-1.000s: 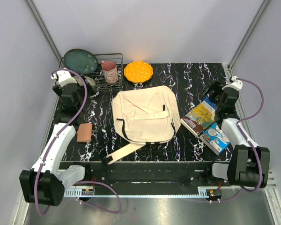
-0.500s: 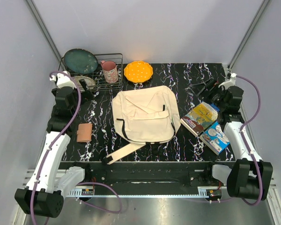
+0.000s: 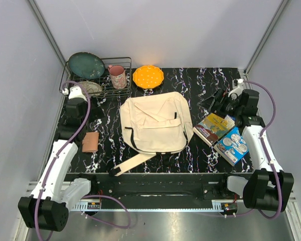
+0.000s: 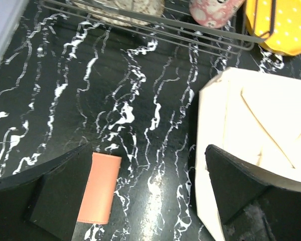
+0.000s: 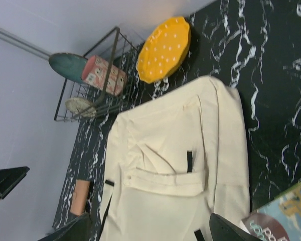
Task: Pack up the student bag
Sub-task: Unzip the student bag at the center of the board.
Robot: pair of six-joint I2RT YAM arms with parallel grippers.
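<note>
The cream student bag (image 3: 155,123) lies flat, flap side up, at the centre of the black marbled table (image 3: 203,80), flanked by the left end effector (image 4: 148,191) and the right end effector (image 5: 149,224), both of the 2 spread wide and gripping nothing.

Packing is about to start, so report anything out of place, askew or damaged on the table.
Nothing spilled or damaged. The student bag lies flat but skewed, its webbing strap trailing to the table's near edge. The yellow book and blue book lie crooked, side by side.
</note>
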